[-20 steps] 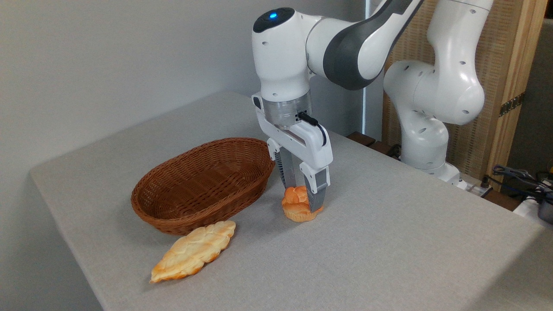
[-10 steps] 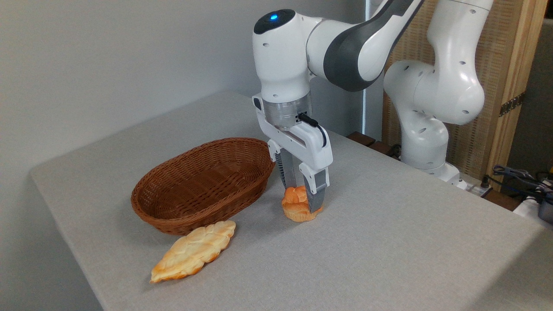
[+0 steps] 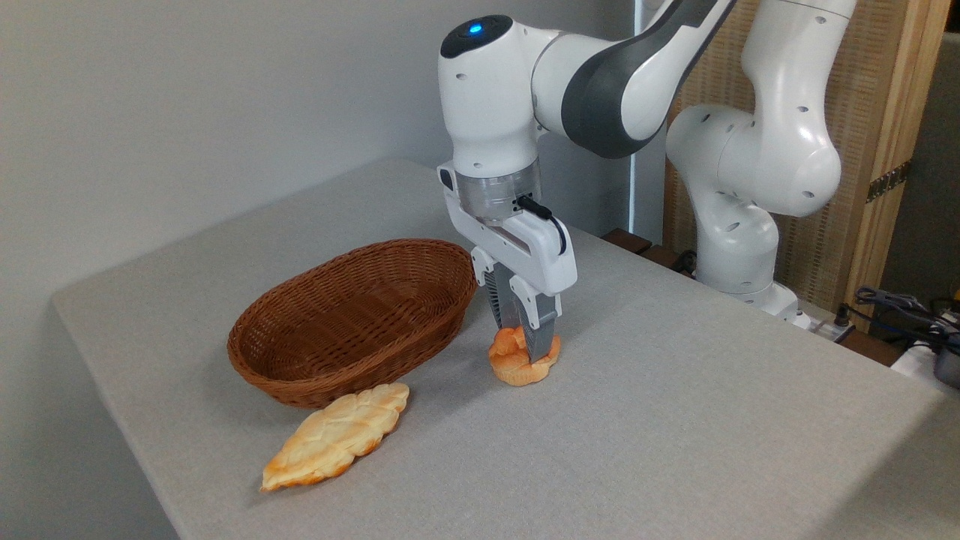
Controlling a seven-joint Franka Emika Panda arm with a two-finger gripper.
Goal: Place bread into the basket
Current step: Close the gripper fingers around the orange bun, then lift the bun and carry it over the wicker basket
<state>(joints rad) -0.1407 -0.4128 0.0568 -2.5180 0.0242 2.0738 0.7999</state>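
The bread [image 3: 516, 362], a small orange-brown bun with a knobbly top, rests on the grey table just right of the basket. My gripper [image 3: 523, 341] comes straight down onto it, and both fingers press into its sides, squeezing it narrower. The bun's base still touches the table. The basket [image 3: 352, 319], an oval brown wicker one with low sloping sides, lies to the left with nothing inside it.
A long flat pale golden braided loaf [image 3: 336, 436] lies on the table in front of the basket. The table's front-left edge [image 3: 135, 435] runs close to the loaf. The arm's white base [image 3: 742, 225] rises behind the table at the right.
The fingers stood apart on either side of the bun before; now they have drawn together and pinch it. The arm has barely shifted.
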